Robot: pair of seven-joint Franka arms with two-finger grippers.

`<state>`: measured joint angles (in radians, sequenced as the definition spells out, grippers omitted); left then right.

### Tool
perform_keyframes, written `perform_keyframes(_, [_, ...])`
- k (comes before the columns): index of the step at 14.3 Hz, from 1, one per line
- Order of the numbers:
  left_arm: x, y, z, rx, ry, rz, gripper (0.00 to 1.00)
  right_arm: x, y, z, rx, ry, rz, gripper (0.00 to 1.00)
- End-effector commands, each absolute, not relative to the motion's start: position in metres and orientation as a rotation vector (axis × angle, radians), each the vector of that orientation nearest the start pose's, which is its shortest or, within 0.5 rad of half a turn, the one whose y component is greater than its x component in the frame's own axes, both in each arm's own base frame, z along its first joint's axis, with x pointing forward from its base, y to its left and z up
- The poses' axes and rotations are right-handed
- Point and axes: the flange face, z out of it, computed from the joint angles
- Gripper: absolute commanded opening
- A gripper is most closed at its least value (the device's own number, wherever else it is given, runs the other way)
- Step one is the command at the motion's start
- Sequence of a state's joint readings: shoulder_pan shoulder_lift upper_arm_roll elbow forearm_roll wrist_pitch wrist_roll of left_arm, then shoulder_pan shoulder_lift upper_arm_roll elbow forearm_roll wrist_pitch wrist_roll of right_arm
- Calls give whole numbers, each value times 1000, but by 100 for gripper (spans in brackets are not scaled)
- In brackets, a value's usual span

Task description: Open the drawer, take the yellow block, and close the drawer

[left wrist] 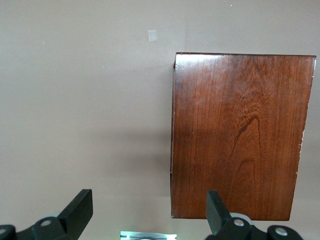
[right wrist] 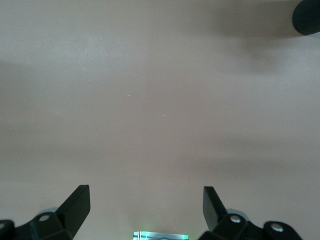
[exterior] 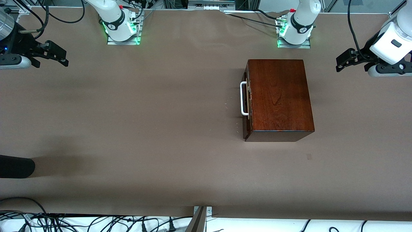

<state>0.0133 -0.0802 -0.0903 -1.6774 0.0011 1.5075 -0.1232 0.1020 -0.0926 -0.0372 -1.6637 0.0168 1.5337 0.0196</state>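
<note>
The glossy mahogany box (exterior: 281, 96) stands on the table toward the left arm's end; it also shows in the left wrist view (left wrist: 240, 135). Its drawer (exterior: 247, 106) is shut, with the white bar handle (exterior: 243, 98) facing the right arm's end. The yellow block is hidden. My left gripper (exterior: 342, 62) is open and empty, held up over the table's left-arm end, apart from the box; its fingers (left wrist: 80, 207) show in the left wrist view. My right gripper (exterior: 59, 54) is open and empty, over the table's right-arm end, and waits; its fingers (right wrist: 77, 205) show over bare table.
The brown table (exterior: 145, 112) spreads between the box and the right arm's end. A black rounded object (exterior: 16, 166) juts in at that end, also in the right wrist view (right wrist: 306, 15). Cables lie along the table's near edge (exterior: 96, 222).
</note>
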Motion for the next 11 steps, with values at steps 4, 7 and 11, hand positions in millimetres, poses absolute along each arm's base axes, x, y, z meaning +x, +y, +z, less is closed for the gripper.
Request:
perform_keyframes(4, [515, -47, 627, -3138, -49, 95, 100, 511, 38, 634, -3122, -83, 66, 100])
perform_keyframes(7, [516, -48, 629, -3139, -46, 90, 100, 511, 38, 633, -3121, -81, 81, 100])
perform_keyframes(11, [515, -52, 629, -3137, -32, 87, 100, 511, 36, 632, -3121, -86, 85, 100])
